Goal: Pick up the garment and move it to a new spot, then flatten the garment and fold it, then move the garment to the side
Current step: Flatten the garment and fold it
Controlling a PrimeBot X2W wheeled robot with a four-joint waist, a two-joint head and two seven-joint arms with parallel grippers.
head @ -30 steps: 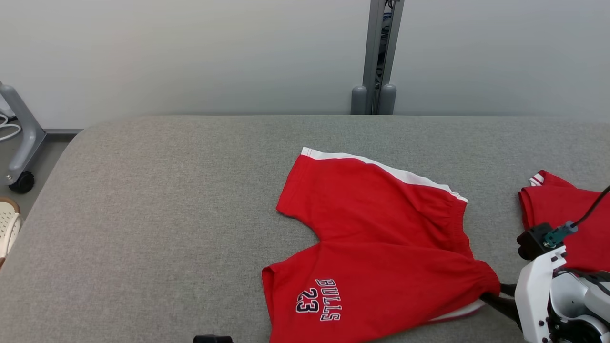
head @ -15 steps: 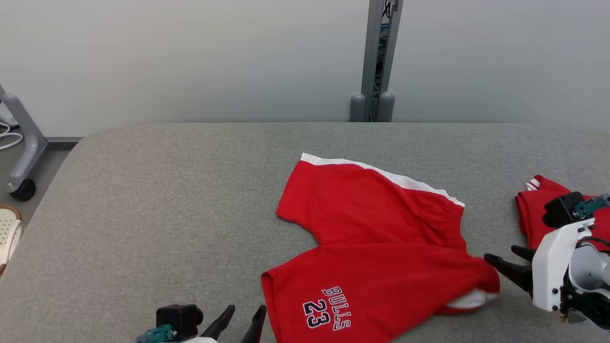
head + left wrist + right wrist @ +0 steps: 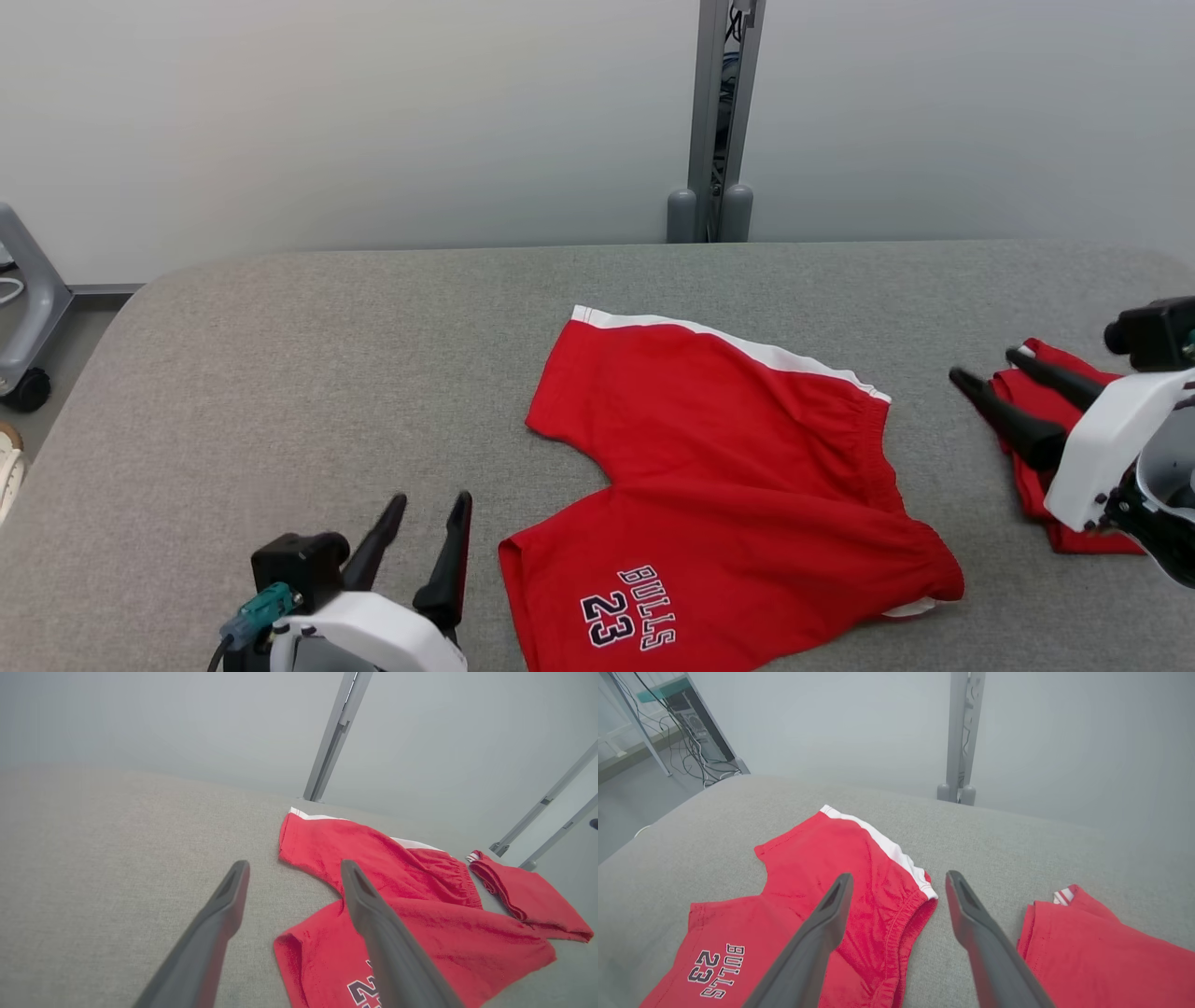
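**Desk:** So, head view first: where are the red shorts (image 3: 728,485)?

**Photographer:** Spread on the grey table (image 3: 280,373), the leg printed "BULLS 23" nearest the robot and a white band along the far edge. The left gripper (image 3: 430,499) stands just left of that printed leg, jaws wide and empty, and the hem lies near its right finger without touching. The right gripper (image 3: 985,366) sits off the waistband end, jaws also wide and holding nothing. A folded red garment (image 3: 1032,485) lies under and behind its fingers.

**Desk:** And the left wrist view?

**Photographer:** Bare table shows between the spread fingers and to their left. The shorts lie ahead and to the right, the right finger crossing in front of the printed leg. The folded garment is farther right, past the waistband. A grey post (image 3: 714,112) rises beyond the fingertips.

**Desk:** The right wrist view?

**Photographer:** The gathered waistband sits between the open fingers, with both legs running off to the left. A strip of bare table lies by the right finger, and the folded garment is just right of it.
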